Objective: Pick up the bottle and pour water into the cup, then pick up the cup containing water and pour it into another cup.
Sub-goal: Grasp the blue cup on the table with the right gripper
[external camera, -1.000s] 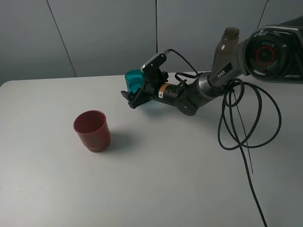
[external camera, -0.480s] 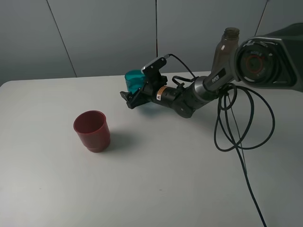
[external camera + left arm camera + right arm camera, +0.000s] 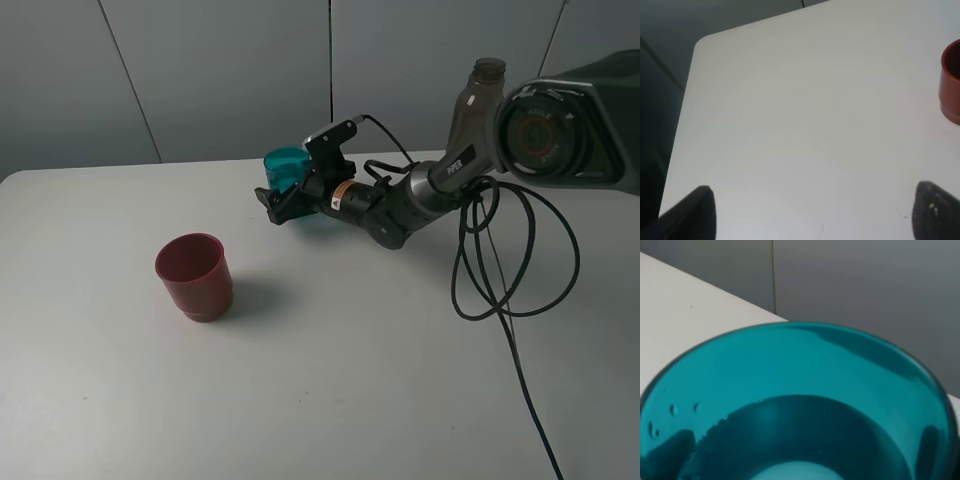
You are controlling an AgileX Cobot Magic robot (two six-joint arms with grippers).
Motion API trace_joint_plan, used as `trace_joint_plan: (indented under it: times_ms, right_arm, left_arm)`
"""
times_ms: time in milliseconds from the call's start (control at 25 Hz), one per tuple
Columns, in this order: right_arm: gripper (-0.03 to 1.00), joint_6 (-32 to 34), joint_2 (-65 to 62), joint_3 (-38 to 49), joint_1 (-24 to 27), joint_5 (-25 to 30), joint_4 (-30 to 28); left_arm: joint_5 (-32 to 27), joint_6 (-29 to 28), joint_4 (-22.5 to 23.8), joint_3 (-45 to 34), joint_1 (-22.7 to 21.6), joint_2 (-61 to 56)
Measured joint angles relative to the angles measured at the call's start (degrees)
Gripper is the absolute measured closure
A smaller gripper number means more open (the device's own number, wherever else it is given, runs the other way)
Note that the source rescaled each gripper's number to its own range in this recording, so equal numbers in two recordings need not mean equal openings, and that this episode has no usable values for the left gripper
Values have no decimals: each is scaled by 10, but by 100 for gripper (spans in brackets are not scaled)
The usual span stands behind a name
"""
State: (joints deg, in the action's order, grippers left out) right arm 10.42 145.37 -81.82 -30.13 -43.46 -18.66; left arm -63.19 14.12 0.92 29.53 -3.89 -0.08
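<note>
The teal cup stands at the back of the white table, and its rim and inner wall fill the right wrist view, with liquid low inside. My right gripper lies low around the cup's near side, open, with the cup between its fingers. Behind the right arm rises the smoky bottle, uncapped and partly hidden by the arm. The dark red cup sits alone to the front left; its edge shows in the left wrist view. My left gripper hovers open over bare table, out of the exterior view.
Black cables loop from the right arm down over the right side of the table. A grey panelled wall runs behind the table's back edge. The table's left corner appears in the left wrist view.
My right gripper has slid a little farther in around the teal cup, staying open. Both cups and the bottle have stayed in place.
</note>
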Motion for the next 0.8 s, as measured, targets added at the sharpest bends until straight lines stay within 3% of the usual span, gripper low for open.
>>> trace_joint_plan:
  times_ms: [800]
  right_arm:
    - [-3,12,1,-1,0,-7,2]
  left_arm:
    - [0,0,0,0,0,0]
